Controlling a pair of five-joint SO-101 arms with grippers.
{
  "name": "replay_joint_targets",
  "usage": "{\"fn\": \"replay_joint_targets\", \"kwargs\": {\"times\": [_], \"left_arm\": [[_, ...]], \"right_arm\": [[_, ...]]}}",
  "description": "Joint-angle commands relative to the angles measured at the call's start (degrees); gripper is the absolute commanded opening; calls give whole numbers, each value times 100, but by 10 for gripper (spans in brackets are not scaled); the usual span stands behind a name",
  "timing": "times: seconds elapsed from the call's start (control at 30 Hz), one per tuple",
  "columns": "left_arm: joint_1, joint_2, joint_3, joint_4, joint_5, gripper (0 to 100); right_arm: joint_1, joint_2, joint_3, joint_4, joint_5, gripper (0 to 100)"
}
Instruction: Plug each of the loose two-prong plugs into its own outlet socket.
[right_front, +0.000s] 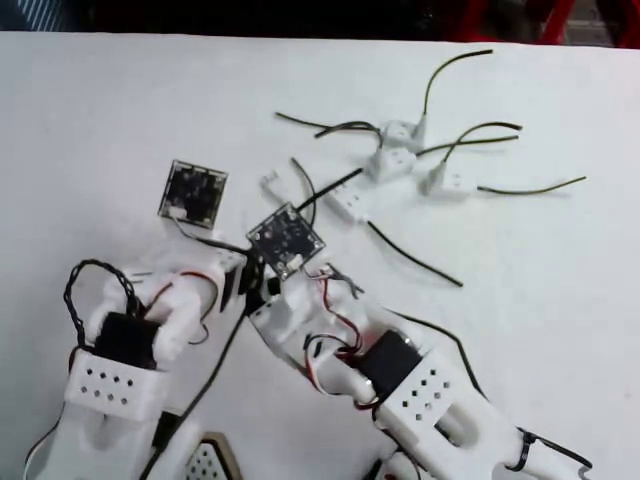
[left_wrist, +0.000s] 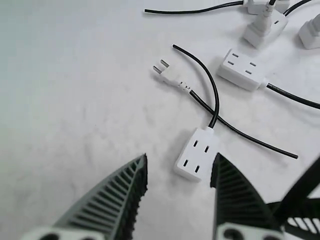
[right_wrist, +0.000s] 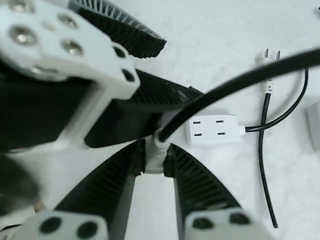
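The left gripper (left_wrist: 180, 159) stood wide open. A white outlet socket (left_wrist: 196, 159) lay flat between its fingertips, its long axis pointing away and its cable (left_wrist: 216, 95) at the far end. The right gripper (right_wrist: 155, 146) was closed on a white plug (right_wrist: 154, 162). Farther on, a loose plug (left_wrist: 167, 75) pointed its prongs toward open white table (left_wrist: 75, 100). More sockets (right_front: 390, 163) clustered beyond, and behind the table's edge was a dark room (right_front: 250, 15).

The right gripper (right_wrist: 156, 148) has its jaws clamped on a white plug (right_wrist: 154, 160) whose black cord (right_wrist: 235, 82) crosses above a four-slot socket (right_wrist: 212, 130) on the table (right_wrist: 225, 30), the left gripper (right_wrist: 181, 71) close by with jaws apart, a loose plug (right_wrist: 269, 60) beyond.
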Motion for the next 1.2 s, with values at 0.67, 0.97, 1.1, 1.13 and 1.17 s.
{"fn": "replay_joint_targets", "kwargs": {"times": [0.67, 0.97, 1.1, 1.13, 1.17], "left_arm": [[-505, -136, -299, 9, -18, 219], [-2123, -110, 176, -193, 360, 218], [-2360, -110, 413, -492, 369, 218], [-2387, -110, 475, -571, 369, 218], [-2387, -110, 545, -651, 369, 218]], "right_arm": [[92, -84, -44, -189, 62, 17], [514, 286, -114, -426, 642, 16], [523, 1262, -598, -523, 932, 16], [523, 1543, -765, -514, 1029, 16], [523, 1842, -932, -470, 1116, 16]]}}
